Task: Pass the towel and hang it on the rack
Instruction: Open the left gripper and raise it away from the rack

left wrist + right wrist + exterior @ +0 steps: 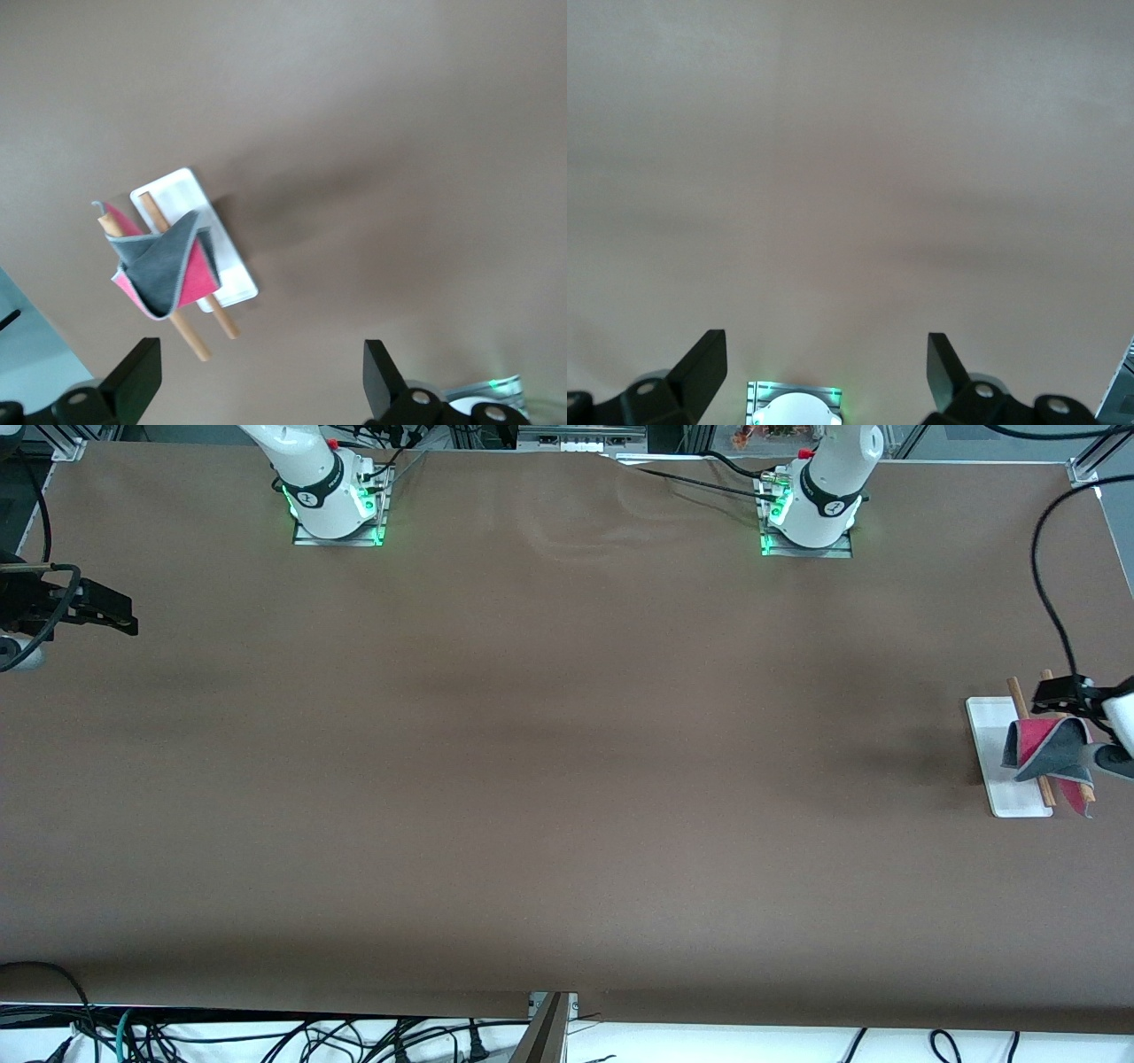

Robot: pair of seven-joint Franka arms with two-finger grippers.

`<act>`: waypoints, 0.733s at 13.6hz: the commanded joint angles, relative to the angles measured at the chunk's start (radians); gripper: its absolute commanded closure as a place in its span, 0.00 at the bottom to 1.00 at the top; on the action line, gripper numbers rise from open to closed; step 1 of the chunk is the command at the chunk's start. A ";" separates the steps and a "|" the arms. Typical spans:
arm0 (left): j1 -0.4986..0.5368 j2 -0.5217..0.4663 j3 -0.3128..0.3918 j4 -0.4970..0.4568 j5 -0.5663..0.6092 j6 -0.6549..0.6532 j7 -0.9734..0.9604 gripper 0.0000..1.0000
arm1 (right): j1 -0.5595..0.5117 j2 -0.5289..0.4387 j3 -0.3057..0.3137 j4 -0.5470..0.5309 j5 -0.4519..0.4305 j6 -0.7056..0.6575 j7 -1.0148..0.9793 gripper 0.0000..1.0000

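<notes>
The towel [1054,748], pink-red with a dark grey face and grey edge, hangs folded over the two brown rods of the rack [1001,762] at the left arm's end of the table. In the left wrist view the towel [164,266] drapes across both rods above the rack's white base [232,267]. My left gripper [1076,726] is up in the air over the rack, open and holding nothing; its fingers [133,381] stand wide apart, clear of the cloth. My right gripper [124,615] waits open and empty over the right arm's end of the table, showing only bare table [826,372].
The two arm bases [337,505] [811,514] stand along the table's edge farthest from the front camera. A black cable [1050,602] runs above the table down to the left wrist. Loose cables [266,1036] lie off the table's nearest edge.
</notes>
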 commanded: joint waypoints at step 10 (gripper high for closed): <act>-0.176 -0.416 0.036 -0.474 -0.166 0.241 -0.501 0.00 | -0.011 -0.003 -0.002 -0.008 0.038 0.031 0.007 0.00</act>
